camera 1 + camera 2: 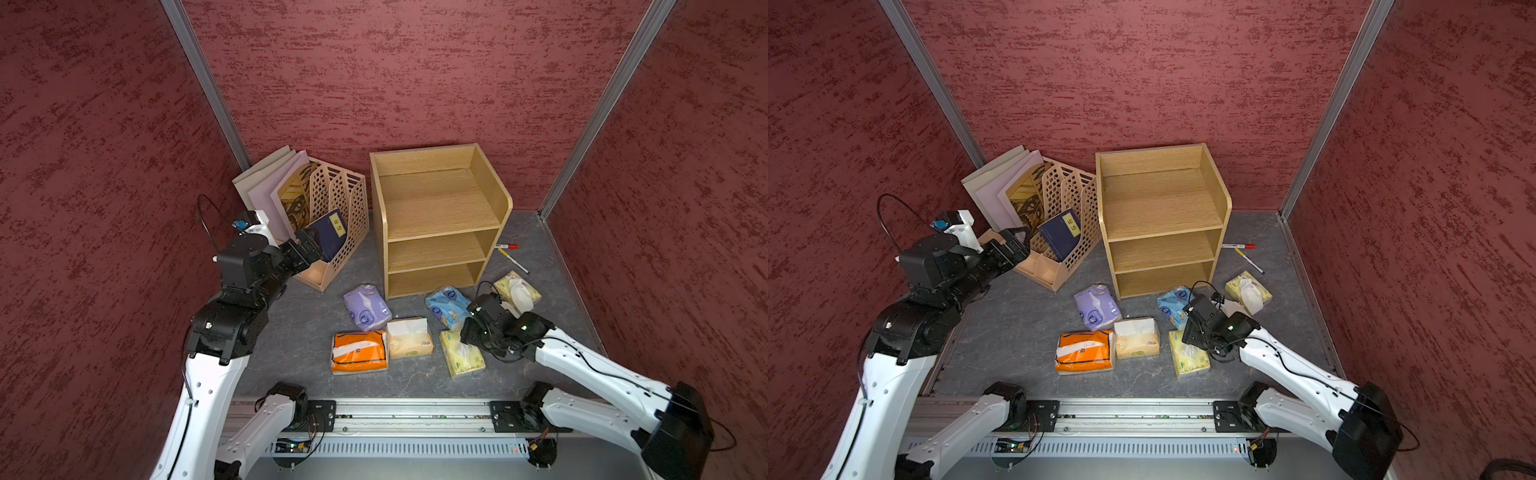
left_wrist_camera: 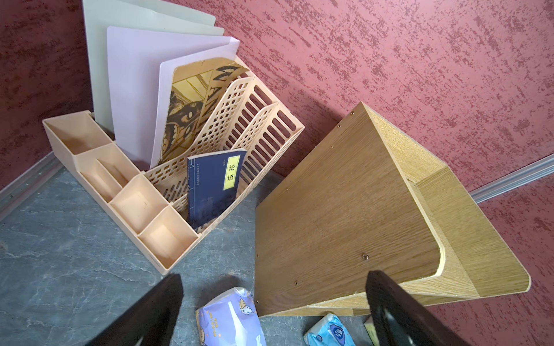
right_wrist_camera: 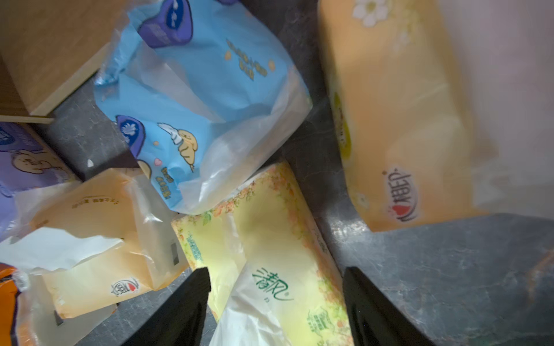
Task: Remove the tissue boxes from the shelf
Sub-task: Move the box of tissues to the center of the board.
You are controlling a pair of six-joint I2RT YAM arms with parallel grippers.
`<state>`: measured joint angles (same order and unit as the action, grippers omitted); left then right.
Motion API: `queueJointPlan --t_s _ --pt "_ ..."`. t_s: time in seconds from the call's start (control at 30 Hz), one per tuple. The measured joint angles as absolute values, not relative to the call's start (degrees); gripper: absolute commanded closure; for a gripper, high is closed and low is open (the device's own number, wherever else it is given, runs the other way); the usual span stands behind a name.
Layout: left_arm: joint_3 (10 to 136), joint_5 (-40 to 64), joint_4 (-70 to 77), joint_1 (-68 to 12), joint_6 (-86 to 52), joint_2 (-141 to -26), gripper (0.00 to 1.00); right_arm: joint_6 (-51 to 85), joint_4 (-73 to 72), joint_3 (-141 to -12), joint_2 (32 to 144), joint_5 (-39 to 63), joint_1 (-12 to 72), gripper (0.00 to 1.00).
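Right gripper [image 3: 275,271] (jaws apart) straddles the yellow-green tissue pack [image 3: 269,227] beneath it.

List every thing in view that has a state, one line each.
Light oak wooden three-tier shelf: upright, empty.
Orange-and-white tissue pack: on table, tissue showing.
Cream tissue pack: on table, tissue sticking out.
Purple tissue pack: on table.
Light blue tissue pack: on table.
Pale yellow-green tissue pack: on table, between right fingers.
Yellow tissue pack: on table, tissue sticking out.
Left gripper: open, empty.
Right gripper: open.
Dark blue book: leaning in beige lattice file holder.
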<state>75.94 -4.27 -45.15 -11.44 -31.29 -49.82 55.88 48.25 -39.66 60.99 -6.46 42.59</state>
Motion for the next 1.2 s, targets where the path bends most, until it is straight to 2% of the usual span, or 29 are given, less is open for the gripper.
queueJointPlan --t_s 0.23,0.53,0.87,0.97,1.2 --pt "75.9 -2.4 -45.5 -11.4 -31.7 -49.4 0.0 57.3 44.1 -38.5 68.7 -5.3 44.9 0.27" --pt "75.6 -2.4 -46.3 -11.4 -31.6 -47.6 0.0 63.2 44.2 -34.4 64.6 -4.9 51.7 0.28" --pt "74.8 -2.1 -46.3 -11.4 -31.7 -47.7 0.0 66.4 50.9 -36.3 60.1 -8.0 52.6 0.02" --pt "74.0 -4.1 -46.3 -11.4 -31.6 -46.9 0.0 67.5 53.8 -39.9 57.9 -12.3 52.6 0.02" --pt "70.9 -13.0 -46.4 -11.3 -31.0 -41.8 0.0 66.1 57.7 -45.6 43.0 -24.7 52.0 0.02"
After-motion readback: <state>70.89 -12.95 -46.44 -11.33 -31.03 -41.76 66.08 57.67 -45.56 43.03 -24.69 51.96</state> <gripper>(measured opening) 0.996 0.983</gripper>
